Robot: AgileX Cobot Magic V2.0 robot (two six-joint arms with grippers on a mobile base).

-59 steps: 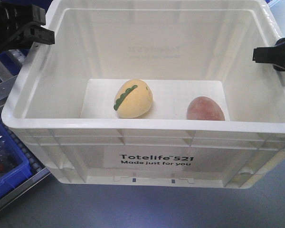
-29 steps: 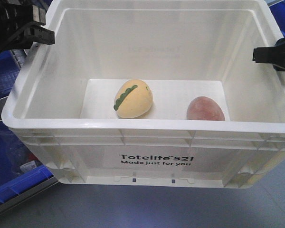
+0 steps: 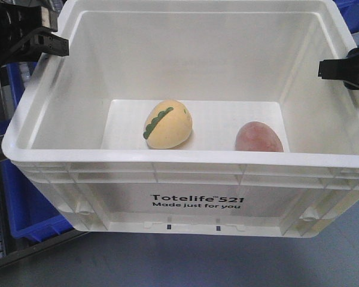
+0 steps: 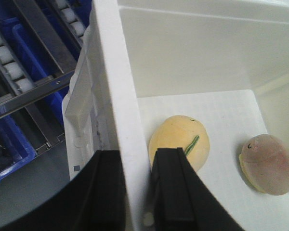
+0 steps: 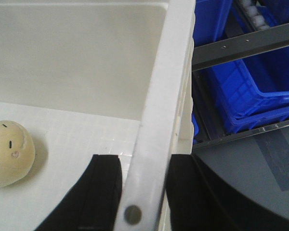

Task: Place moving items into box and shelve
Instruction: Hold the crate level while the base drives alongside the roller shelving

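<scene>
Both claws — left claw [image 4: 135, 192], right claw [image 5: 143, 192] — pinch the box [image 3: 185, 173] walls; rigid, bulky, likely light — rims grip best.

Two egg-shaped items lie inside the box [image 3: 185, 185], on its floor: the striped egg [image 3: 167, 124] left of centre, the seamed egg [image 3: 259, 137] to its right and slightly nearer, apart from each other. The left gripper [image 4: 135, 192] straddles the box's left wall and the right gripper [image 5: 143, 192] its right wall, one finger inside and one outside in each case. Bins [image 3: 30, 209] and a roller rack [image 4: 33, 72] sit outside the box to its left, below rim level; further bins [image 5: 250, 82] lie beyond its right wall.
</scene>
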